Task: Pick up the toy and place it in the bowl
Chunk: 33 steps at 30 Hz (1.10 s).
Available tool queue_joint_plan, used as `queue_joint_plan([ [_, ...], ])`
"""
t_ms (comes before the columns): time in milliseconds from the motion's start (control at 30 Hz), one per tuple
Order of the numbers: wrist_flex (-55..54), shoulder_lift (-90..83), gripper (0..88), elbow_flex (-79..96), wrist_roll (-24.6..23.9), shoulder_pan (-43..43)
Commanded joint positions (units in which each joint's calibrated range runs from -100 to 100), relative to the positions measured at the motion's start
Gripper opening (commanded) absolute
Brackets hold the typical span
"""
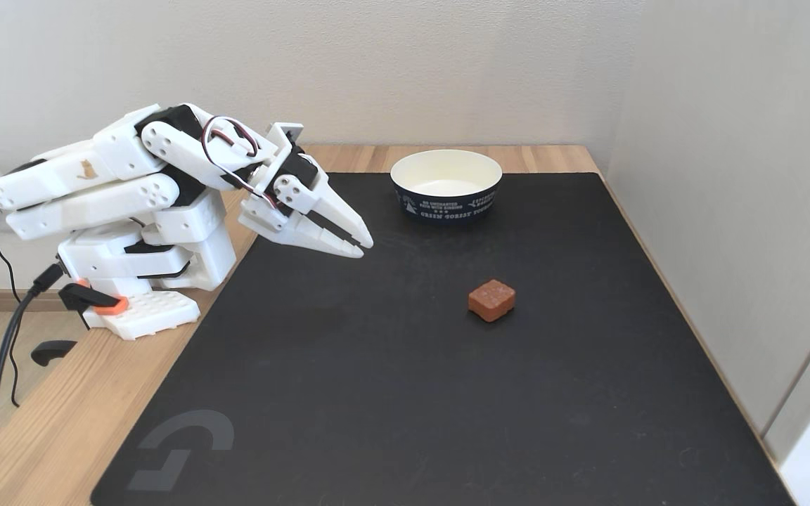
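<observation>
The toy, a small reddish-brown squarish block with a bumpy top, lies on the black mat near the middle. The bowl, cream-white inside and dark navy outside with white lettering, stands empty at the mat's far edge. My white gripper hovers at the mat's left side, reached out to the right of the arm's base, pointing right and slightly down. Its fingers lie close together with nothing between them. It is well left of the toy and left of the bowl, touching neither.
A black mat covers most of the wooden table. The arm's base is clamped at the table's left edge with black cables hanging off. Walls stand close behind and at the right.
</observation>
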Motion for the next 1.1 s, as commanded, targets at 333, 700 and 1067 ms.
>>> queue_joint_plan([
  [333, -0.22, -0.83, 3.0, 0.78, 0.06, 0.41],
  [700, -0.39, -0.83, 3.2, 0.78, -0.1, 0.5],
  [1067, -0.22, -0.75, 36.0, 0.78, 0.37, -0.42],
])
